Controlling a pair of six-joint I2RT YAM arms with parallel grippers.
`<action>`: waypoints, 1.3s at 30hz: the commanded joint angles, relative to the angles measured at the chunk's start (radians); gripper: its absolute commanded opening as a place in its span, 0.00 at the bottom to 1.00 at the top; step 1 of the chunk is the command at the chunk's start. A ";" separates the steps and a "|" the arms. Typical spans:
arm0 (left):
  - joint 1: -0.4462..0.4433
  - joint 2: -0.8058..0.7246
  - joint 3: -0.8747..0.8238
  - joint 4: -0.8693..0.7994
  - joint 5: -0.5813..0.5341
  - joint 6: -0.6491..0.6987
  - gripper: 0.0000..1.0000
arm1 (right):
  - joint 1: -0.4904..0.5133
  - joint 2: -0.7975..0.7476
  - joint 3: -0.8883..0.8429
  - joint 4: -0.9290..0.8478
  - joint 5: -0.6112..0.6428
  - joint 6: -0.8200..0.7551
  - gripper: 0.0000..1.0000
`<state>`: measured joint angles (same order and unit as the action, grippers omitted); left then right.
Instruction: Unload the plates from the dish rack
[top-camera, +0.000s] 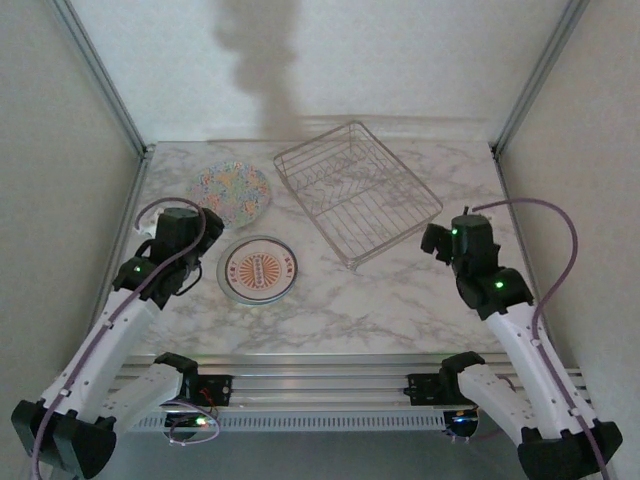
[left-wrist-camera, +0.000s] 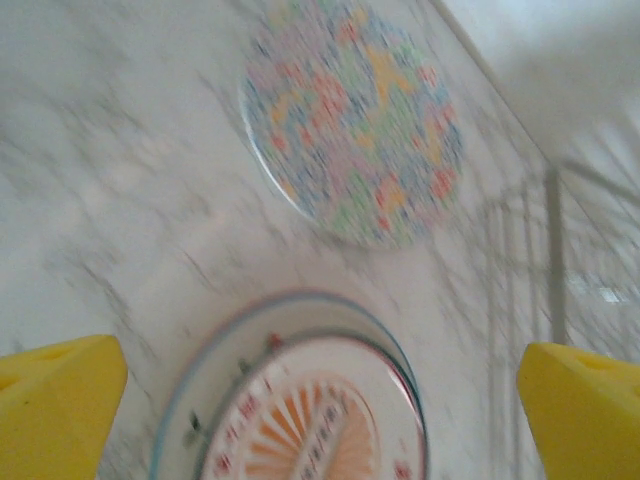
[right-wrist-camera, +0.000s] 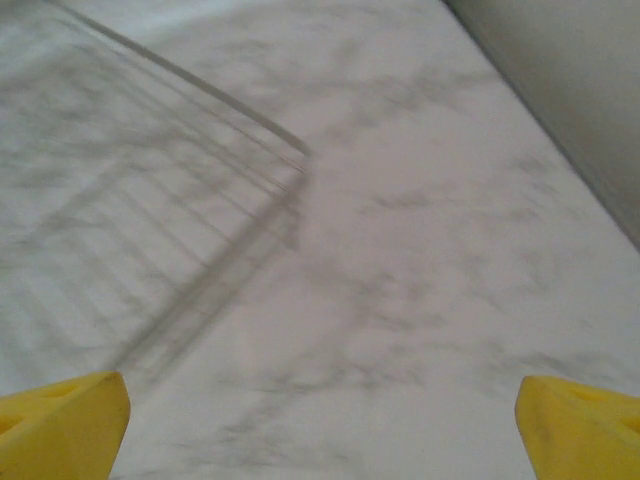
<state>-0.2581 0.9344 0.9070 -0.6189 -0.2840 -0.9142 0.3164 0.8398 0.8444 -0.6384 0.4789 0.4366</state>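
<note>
Since we see no plate standing among the tines of the dish rack (top-camera: 360, 200), we judge the unloading to be done or nearly so. What matters for any next move is where the plates lie from each set of jaws.

The orange sunburst plate (top-camera: 258, 268) lies flat on the marble table (top-camera: 400, 310), topping a wider plate with a blue rim (left-wrist-camera: 200, 370). How many more lie beneath we cannot tell. In the left wrist view this stack sits just ahead of and below the left gripper (left-wrist-camera: 320, 405), centred between its yellow fingertips (left-wrist-camera: 60, 400), which are spread wide and hold nothing. The speckled multicoloured plate (top-camera: 232, 190) lies flat farther back, apart from the stack and just left of the rack. The left arm is plainly the nearer one to all of these.

The right gripper (right-wrist-camera: 320, 430) is likewise released, with only bare marble between its fingers. The rack lies ahead and to its left. The rack's long axis runs on a diagonal, from far left to near right. The plates are round and have no such axis.

A band crosses the middle of the sunburst, but it is too small and blurred for us to read any writing on it. We find no brand or label elsewhere.
</note>
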 joint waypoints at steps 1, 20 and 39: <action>0.010 -0.006 -0.069 0.081 -0.313 0.065 1.00 | -0.005 0.022 -0.127 0.122 0.253 0.024 0.99; 0.178 0.231 -0.622 1.251 -0.241 0.709 0.99 | -0.105 0.565 -0.456 1.386 -0.185 -0.503 0.99; 0.274 0.566 -0.605 1.753 0.039 0.827 0.99 | -0.206 0.709 -0.478 1.546 -0.312 -0.438 0.99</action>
<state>0.0307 1.4944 0.3046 1.0107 -0.2832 -0.1295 0.1108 1.5429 0.3534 0.8753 0.1562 -0.0143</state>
